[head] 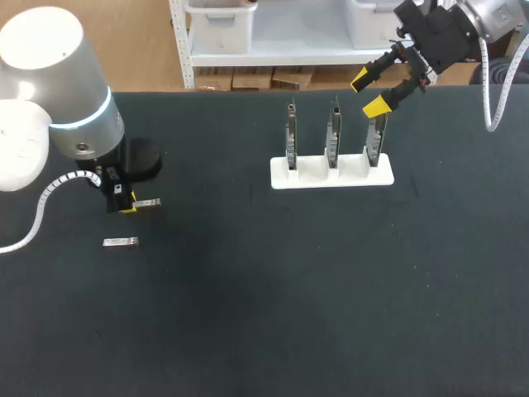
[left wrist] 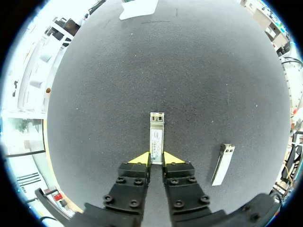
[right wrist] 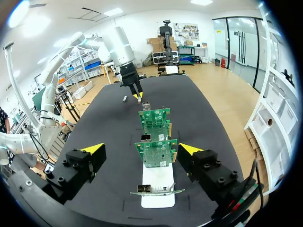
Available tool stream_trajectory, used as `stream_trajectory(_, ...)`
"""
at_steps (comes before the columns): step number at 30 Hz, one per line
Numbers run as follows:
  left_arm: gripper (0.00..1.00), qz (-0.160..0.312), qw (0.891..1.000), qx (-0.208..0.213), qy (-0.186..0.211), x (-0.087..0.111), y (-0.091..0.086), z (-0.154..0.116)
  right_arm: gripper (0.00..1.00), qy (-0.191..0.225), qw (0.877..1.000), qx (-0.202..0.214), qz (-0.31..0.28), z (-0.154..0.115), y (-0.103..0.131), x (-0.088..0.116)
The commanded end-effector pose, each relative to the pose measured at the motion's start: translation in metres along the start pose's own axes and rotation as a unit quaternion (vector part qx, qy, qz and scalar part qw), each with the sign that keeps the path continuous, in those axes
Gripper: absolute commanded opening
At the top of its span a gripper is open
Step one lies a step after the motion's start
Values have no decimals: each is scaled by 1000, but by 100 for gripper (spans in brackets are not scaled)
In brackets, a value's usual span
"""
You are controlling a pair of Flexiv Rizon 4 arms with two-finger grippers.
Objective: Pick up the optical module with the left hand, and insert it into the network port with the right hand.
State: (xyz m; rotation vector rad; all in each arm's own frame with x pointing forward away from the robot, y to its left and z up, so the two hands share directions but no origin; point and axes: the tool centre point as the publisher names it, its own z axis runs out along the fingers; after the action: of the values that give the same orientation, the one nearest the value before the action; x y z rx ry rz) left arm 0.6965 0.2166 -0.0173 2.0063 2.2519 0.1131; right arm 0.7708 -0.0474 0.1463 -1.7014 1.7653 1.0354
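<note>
Left gripper (left wrist: 156,160): clamped on the near end of the optical module (left wrist: 156,132) from both sides, at the left-middle of the head view.
Second module (head: 121,241): flat on the table (head: 264,314), just below the first and apart from it.
Right gripper (head: 370,93): fingers spread wide in the upper right, over the rightmost circuit board (head: 376,139) of three upright in a white stand (head: 331,176).

The left gripper (left wrist: 156,159) is seen low over the dark table (left wrist: 109,75), with its yellow-tipped fingers pressed against both long sides of an optical module (left wrist: 156,132). The module is laid flat on the table, its near end caught between the fingers and the rest pointed straight ahead of them. A second module (left wrist: 222,163) (angled slightly to the first) is seen lying beside the gripper, apart from it. A white base (left wrist: 138,9) is glimpsed far ahead.
</note>
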Motion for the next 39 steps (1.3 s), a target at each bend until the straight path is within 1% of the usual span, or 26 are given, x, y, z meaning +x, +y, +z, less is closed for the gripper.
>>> stream_trajectory(1,0,-1,1000,0,-1,2,0,-1,100,0,1000,0,0,0,0,0)
stream_trajectory(4,0,-5,1000,-3,-12,2,2,-3,100,0,1000,0,0,0,0,0)
stream_trajectory(7,0,-25,998,4,-52,1,7,-11,100,0,1000,0,0,0,0,0)
stream_trajectory(9,0,-44,995,15,-92,-1,13,-23,100,0,1000,0,0,0,0,0)
stream_trajectory(15,0,-60,983,-10,-174,-13,33,-66,100,0,1000,0,0,0,0,0)
stream_trajectory(16,0,-61,980,-11,-189,-15,34,-73,100,0,1000,0,0,0,0,0)
stream_trajectory(18,0,-60,977,-19,-204,-18,37,-83,100,0,1000,0,0,0,0,0)
stream_trajectory(20,0,-63,971,-14,-230,-20,39,-91,100,0,1000,0,0,0,0,0)
stream_trajectory(22,0,-64,969,-21,-236,-20,39,-95,100,0,1000,0,0,0,0,0)
stream_trajectory(24,0,-78,969,-25,-233,-17,40,-96,100,0,1000,0,0,0,0,0)
stream_trajectory(35,0,-78,969,-25,-233,-17,40,-96,100,0,1000,0,0,0,0,0)
stream_trajectory(36,0,-79,969,-25,-233,-14,42,-98,100,0,1000,0,0,0,0,0)
stream_trajectory(37,0,-72,966,-25,-246,-14,42,-103,100,0,1000,0,0,0,0,0)
stream_trajectory(39,0,-60,961,-27,-269,-22,40,-118,100,0,1000,0,0,0,0,0)
